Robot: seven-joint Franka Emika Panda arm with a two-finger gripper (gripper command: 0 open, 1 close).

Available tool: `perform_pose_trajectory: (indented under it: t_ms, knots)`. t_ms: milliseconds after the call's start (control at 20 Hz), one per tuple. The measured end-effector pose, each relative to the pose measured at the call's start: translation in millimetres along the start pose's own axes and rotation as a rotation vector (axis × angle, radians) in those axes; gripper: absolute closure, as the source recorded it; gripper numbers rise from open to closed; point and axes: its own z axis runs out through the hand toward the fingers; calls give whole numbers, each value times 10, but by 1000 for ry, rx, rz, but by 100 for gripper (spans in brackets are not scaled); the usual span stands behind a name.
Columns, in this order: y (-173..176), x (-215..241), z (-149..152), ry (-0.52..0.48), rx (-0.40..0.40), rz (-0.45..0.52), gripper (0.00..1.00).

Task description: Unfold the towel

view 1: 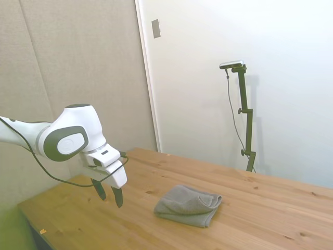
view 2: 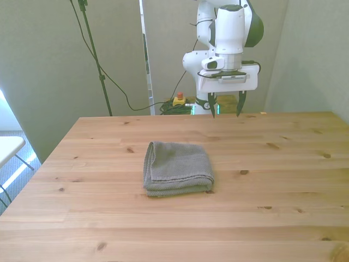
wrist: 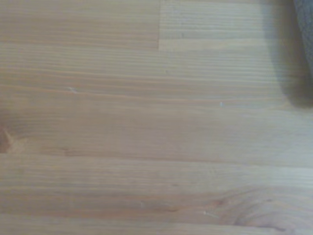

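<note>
The grey towel [view 2: 177, 167] lies folded near the middle of the wooden table [view 2: 272, 207], and the side view shows it as a soft folded stack [view 1: 188, 205]. My gripper [view 2: 224, 109] hangs above the table's far edge, behind the towel and toward the front view's right of it. Its two dark fingers are spread apart and hold nothing. In the side view the gripper [view 1: 109, 194] is clear of the cloth, a short way above the wood. The wrist view is mostly bare table planks, with a grey sliver of towel [wrist: 305, 29] at one edge.
Plain wooden table [view 1: 270, 208] surface surrounds the towel on all sides. A red and yellow button box [view 2: 178, 99] and cables sit behind the table, near the robot's base.
</note>
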Motion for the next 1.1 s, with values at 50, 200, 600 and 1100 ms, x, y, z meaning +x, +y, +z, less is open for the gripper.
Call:
perform_pose_trajectory:
  t_ms: [50, 200, 600, 1100]
  knots:
    - [-3, 7, -8, 1, 2, 1, 0]
    - [32, 47, 10, -5, 3, 12, 0]
    - [681, 1158, -165, 52, 76, 195, 0]
    - [1509, 2604, 339, 21, 232, 336, 0]
